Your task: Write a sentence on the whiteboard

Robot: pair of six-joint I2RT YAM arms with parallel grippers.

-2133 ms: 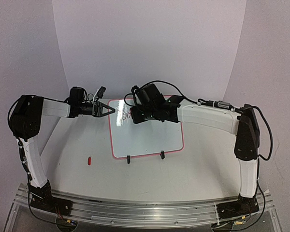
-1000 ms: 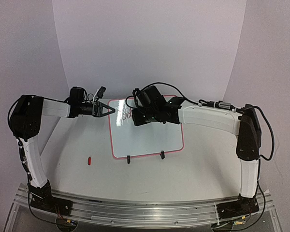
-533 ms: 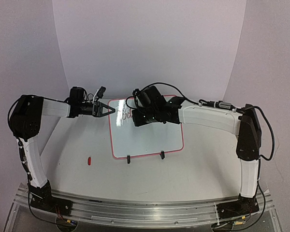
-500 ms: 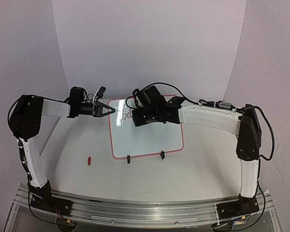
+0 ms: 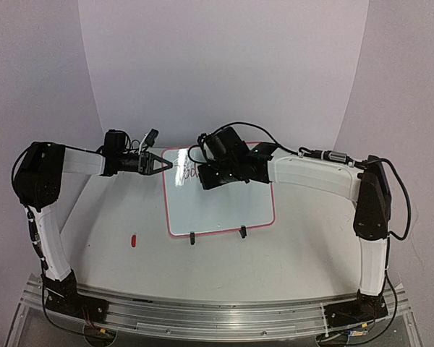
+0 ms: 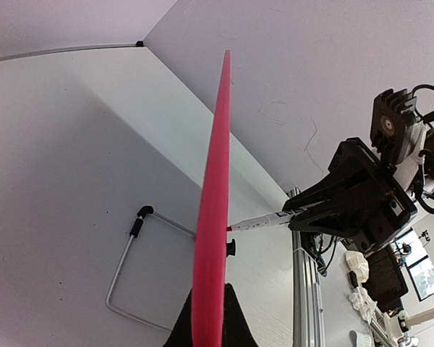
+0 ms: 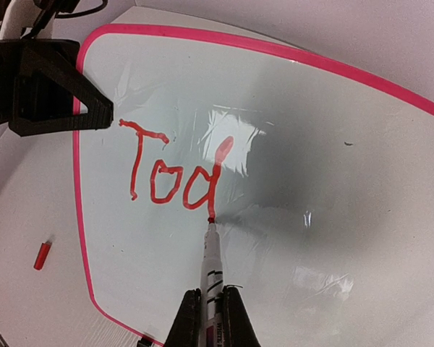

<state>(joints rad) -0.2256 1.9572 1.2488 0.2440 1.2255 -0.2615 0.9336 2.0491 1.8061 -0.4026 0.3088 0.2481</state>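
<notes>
The whiteboard [image 5: 224,210] stands tilted at the table's middle, with a red-pink frame [image 6: 213,210] and a glossy face [image 7: 311,166]. The sentence [image 7: 170,173] reads only "Tod" in red at the upper left, and shows small in the top view [image 5: 190,172]. My left gripper [image 5: 166,165] is shut on the board's left edge; its fingers [image 6: 231,329] straddle the frame. My right gripper [image 7: 211,318] is shut on a white marker [image 7: 213,264] whose red tip touches the board at the foot of the "d". It hovers over the board's top [image 5: 210,177].
A red marker cap [image 5: 133,240] lies on the table left of the board, also in the right wrist view [image 7: 42,255]. Two black clip feet [image 5: 192,238] hold the board's near edge. A bent wire stand [image 6: 130,267] sits behind the board. An aluminium rail [image 5: 202,311] runs along the front.
The right gripper with the marker has shifted slightly down the board. The left arm and the board have not moved.
</notes>
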